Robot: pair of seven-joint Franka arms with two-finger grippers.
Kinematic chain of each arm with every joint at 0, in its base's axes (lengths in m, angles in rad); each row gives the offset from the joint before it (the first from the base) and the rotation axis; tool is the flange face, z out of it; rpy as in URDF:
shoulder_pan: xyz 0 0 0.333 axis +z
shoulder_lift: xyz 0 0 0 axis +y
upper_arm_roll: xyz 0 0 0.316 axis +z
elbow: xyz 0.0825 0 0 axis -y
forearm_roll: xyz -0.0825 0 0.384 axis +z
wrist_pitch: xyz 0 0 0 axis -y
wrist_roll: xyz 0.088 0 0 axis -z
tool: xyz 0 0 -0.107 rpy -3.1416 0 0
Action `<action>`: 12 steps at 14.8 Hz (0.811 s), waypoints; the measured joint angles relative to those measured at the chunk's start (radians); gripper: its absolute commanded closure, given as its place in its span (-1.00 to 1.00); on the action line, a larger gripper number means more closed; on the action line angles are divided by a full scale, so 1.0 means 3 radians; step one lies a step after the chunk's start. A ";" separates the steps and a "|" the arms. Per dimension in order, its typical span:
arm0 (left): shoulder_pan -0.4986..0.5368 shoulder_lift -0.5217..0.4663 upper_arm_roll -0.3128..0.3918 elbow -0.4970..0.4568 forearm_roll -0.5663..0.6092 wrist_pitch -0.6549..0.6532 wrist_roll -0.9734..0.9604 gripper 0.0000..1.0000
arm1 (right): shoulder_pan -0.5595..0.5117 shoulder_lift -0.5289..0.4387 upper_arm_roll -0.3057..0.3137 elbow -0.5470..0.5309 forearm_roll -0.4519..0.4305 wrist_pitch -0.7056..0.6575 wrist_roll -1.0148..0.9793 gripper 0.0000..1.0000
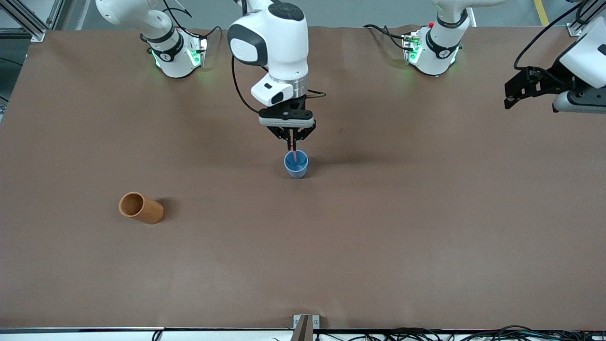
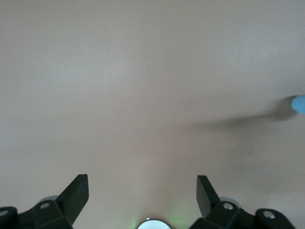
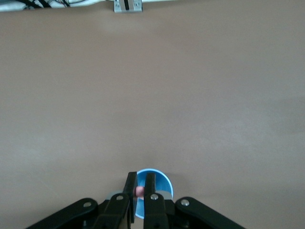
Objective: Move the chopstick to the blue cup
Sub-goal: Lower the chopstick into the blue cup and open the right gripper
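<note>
The small blue cup (image 1: 296, 164) stands upright near the middle of the table. Directly over it hangs my right gripper (image 1: 292, 138), shut on the thin pink chopstick (image 1: 294, 150), which points straight down with its lower end inside the cup's rim. In the right wrist view the chopstick's pink end (image 3: 139, 192) shows pinched between the black fingers, with the blue cup (image 3: 162, 183) right below them. My left gripper (image 1: 510, 97) waits open and empty, raised over the left arm's end of the table. Its fingers (image 2: 76, 193) stand wide apart above bare table.
An orange-brown cylindrical cup (image 1: 140, 207) stands upright toward the right arm's end, nearer the front camera than the blue cup. A metal bracket (image 1: 306, 327) sits at the table's front edge. The blue cup's edge (image 2: 299, 103) shows in the left wrist view.
</note>
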 measured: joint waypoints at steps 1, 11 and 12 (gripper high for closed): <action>0.0000 -0.0069 -0.0004 -0.0100 -0.0004 0.0000 0.0000 -1.00 | 0.0014 0.0052 0.0000 -0.0001 -0.0045 0.0006 0.0014 0.77; -0.0001 -0.0405 0.0080 -0.0631 -0.0005 0.0085 0.0002 -1.00 | -0.0079 0.0186 -0.0078 0.0158 -0.0101 0.0125 0.0027 -1.00; -0.0001 -0.0405 0.0080 -0.0646 -0.0005 0.0113 0.0002 -1.00 | -0.0152 0.0149 -0.0084 0.0179 -0.0101 0.0125 0.0014 -1.00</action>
